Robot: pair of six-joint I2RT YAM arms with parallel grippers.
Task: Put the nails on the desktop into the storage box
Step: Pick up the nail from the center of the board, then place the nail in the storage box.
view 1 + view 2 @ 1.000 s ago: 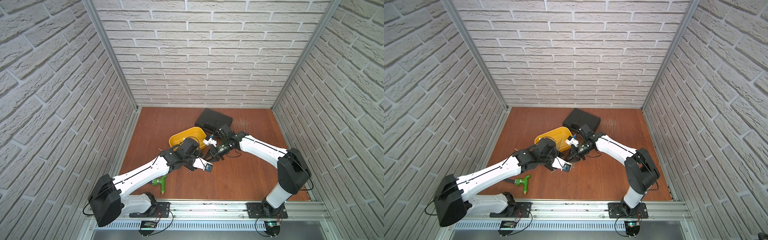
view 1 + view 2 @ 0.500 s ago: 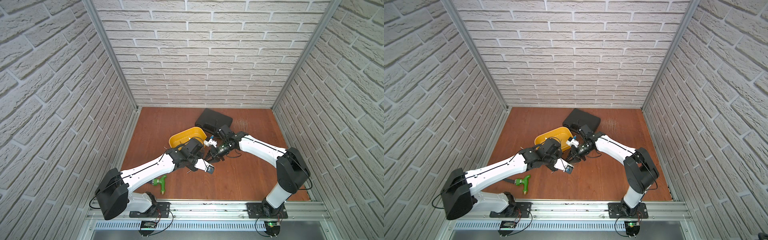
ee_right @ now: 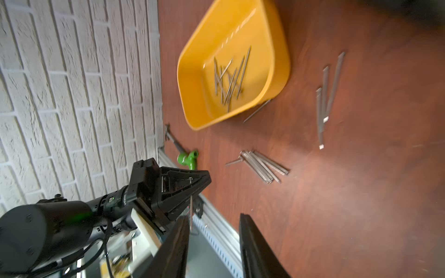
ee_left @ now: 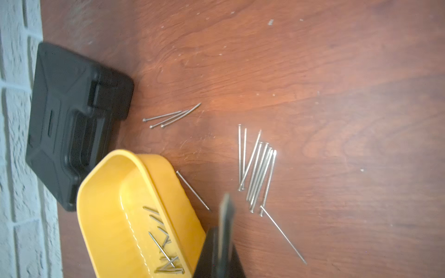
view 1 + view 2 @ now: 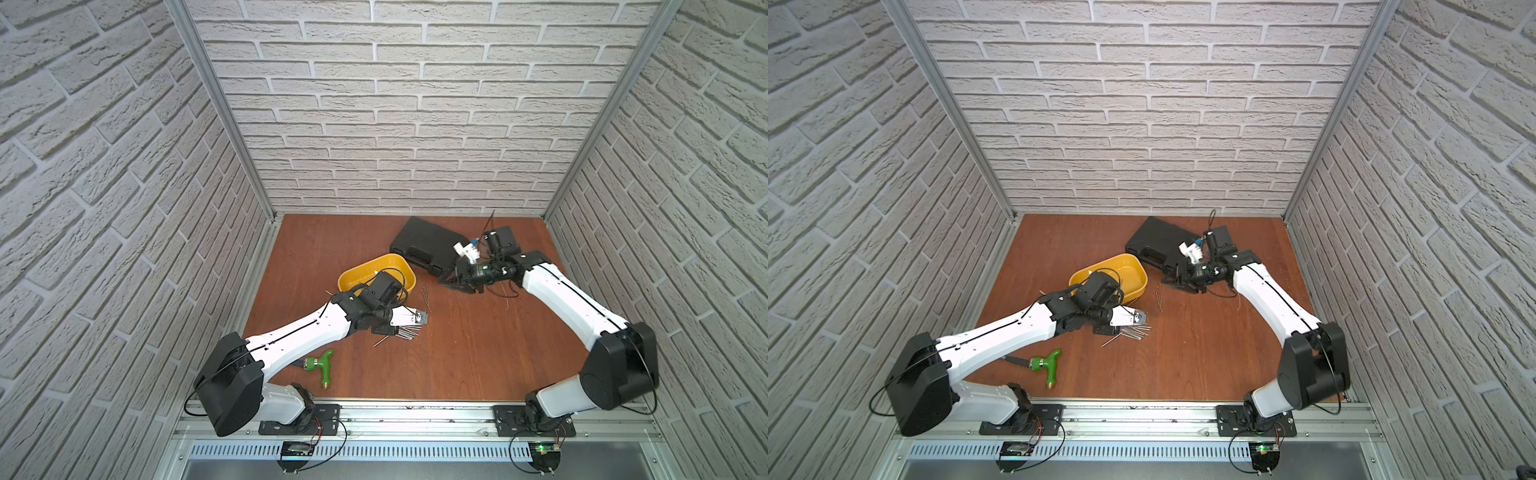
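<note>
1. My left gripper, a black wedge of two flat triangular fingers, is clamped on a single nail, a thin steel pin that hangs below it.
2. My right gripper stands parted, with a clear gap between its dark tapered fingers. The pin's lower end is well clear of them, though it lines up with one finger in my right wrist view.
3. The storage box is glossy yellow plastic with rounded corners and a rolled rim. It rests on the desktop, a reddish wood-grain board with pale scuffs.
4. The nails are slim, silvery and flat-headed.
   - A neat bundle lies on the board near the box.
   - Three fan out near the ribbed black case.
   - One lies just beside the box's outer wall.
   - A criss-crossed heap sits inside the box.
</note>
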